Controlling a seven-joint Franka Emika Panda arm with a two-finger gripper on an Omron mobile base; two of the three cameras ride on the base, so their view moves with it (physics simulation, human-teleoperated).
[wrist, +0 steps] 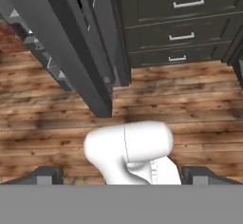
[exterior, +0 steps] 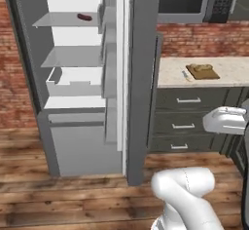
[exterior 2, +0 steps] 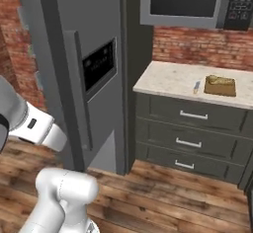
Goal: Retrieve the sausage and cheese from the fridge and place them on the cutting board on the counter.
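Grey fridge [exterior: 87, 78] is the biggest thing, door swung wide so the white interior and grey shelves show in the left base view; the right base view catches the door's outer face with the black dispenser panel [exterior 2: 99, 64]. Next to it runs the beige speckled desk [exterior: 233, 70] over dark drawers [exterior 2: 190, 128] with silver bar handles, a microwave [exterior 2: 188, 2] mounted above on the brick wall.

White arm [exterior: 187, 195] is folded up low over the wooden floor [wrist: 57, 118], elbow bulging in front of the base, forearm drawn back well away from the fridge. Hand camera looks down at the floor and the arm's own joint; the claw [wrist: 123, 175] is spread wide with nothing between its tips.

Cutting board [exterior: 203, 71] sits on the desk with an olive lump on it, looks like the cheese [exterior 2: 220, 81]. Small knife [exterior 2: 196, 86] lies just beside the board. Sausage [exterior: 84, 17] is on the fridge's upper shelf.
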